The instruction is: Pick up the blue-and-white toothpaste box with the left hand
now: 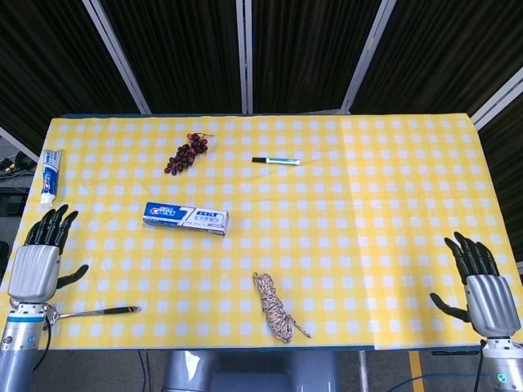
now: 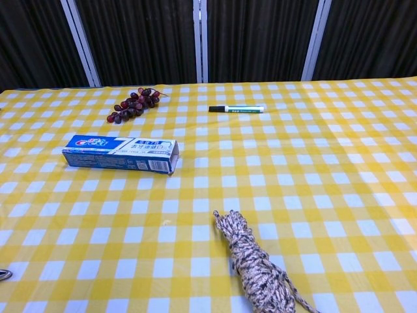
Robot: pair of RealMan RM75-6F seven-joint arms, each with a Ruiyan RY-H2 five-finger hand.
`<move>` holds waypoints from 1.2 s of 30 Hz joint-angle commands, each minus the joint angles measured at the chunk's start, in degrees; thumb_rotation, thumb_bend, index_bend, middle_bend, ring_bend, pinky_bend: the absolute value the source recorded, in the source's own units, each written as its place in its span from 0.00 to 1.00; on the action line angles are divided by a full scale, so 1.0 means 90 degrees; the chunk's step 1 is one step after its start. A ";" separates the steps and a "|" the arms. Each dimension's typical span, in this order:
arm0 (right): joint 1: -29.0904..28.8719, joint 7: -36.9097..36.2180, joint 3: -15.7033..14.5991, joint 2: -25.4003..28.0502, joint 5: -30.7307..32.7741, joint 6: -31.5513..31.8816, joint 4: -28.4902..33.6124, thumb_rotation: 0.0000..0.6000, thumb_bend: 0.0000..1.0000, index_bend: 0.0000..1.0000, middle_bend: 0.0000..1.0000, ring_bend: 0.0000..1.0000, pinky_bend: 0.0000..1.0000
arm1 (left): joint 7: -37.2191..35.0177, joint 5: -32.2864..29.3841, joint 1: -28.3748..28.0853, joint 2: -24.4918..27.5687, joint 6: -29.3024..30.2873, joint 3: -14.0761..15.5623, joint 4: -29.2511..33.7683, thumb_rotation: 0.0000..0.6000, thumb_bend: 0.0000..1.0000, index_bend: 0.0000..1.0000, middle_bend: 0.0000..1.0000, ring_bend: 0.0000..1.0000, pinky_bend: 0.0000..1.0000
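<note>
Toothpaste box (image 1: 185, 218) lies flat on the yellow-check tablecloth (image 1: 368, 212), left of centre, long side running left-right, w/ grapes (image 1: 187, 153) behind it, a marker (image 1: 275, 161) back-right & a rope coil (image 1: 274, 306) front-right. Left hand (image 1: 41, 261) is at the near-left table edge, fingers spread, holding nothing, well apart from the box, which sits ahead & to its right; a spoon (image 1: 90, 313) lies just by it. Right hand (image 1: 482, 290) is at the near-right edge, also spread & empty.

The blue-and-white toothpaste box (image 2: 120, 153), left of centre in the chest view, bears a logo and Chinese characters, all too small to read.
</note>
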State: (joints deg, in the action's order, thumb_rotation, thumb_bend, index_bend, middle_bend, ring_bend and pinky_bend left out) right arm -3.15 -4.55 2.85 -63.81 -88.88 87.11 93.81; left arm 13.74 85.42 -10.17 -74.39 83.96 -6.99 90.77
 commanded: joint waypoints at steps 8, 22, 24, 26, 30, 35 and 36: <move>-0.0033 -0.0360 0.0067 0.0113 0.0168 -0.0118 -0.0034 1.00 0.09 0.00 0.00 0.00 0.00 | 0.0562 -0.1180 -0.1468 -0.0023 -0.2169 -0.0756 -0.0246 1.00 0.07 0.21 0.08 0.12 0.20; -0.0070 -0.0875 0.0184 0.0257 0.0428 -0.0277 -0.0134 1.00 0.08 0.00 0.00 0.00 0.00 | 0.1091 -0.2668 -0.2991 -0.0717 -0.4275 -0.0936 -0.1169 1.00 0.08 0.22 0.10 0.15 0.20; -0.0070 -0.0934 0.0192 0.0273 0.0446 -0.0288 -0.0144 1.00 0.08 0.00 0.00 0.00 0.00 | 0.1240 -0.2851 -0.3136 -0.0849 -0.4335 -0.0923 -0.1285 1.00 0.09 0.22 0.10 0.15 0.20; -0.0072 -0.0969 0.0192 0.0284 0.0455 -0.0304 -0.0150 1.00 0.08 0.00 0.00 0.00 0.00 | 0.1348 -0.2998 -0.3246 -0.0957 -0.4364 -0.0919 -0.1381 1.00 0.09 0.21 0.10 0.15 0.19; -0.0074 -0.1021 0.0198 0.0301 0.0463 -0.0316 -0.0157 1.00 0.09 0.00 0.00 0.00 0.00 | 0.1520 -0.3352 -0.3482 -0.1162 -0.4442 -0.0918 -0.1527 1.00 0.09 0.21 0.09 0.15 0.19; -0.0080 -0.1078 0.0217 0.0312 0.0513 -0.0351 -0.0178 1.00 0.08 0.00 0.00 0.00 0.00 | 0.1757 -0.3657 -0.3709 -0.1369 -0.4505 -0.0801 -0.1713 1.00 0.09 0.21 0.09 0.15 0.19; -0.0080 -0.1088 0.0220 0.0317 0.0518 -0.0352 -0.0179 1.00 0.09 0.00 0.00 0.00 0.00 | 0.1785 -0.3711 -0.3739 -0.1408 -0.4514 -0.0781 -0.1758 1.00 0.09 0.21 0.09 0.15 0.19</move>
State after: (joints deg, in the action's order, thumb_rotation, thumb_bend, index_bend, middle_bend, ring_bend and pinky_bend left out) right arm -3.86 -14.31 4.81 -60.98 -84.25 83.96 92.21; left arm 29.45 52.54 -43.39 -86.60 43.54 -14.35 75.43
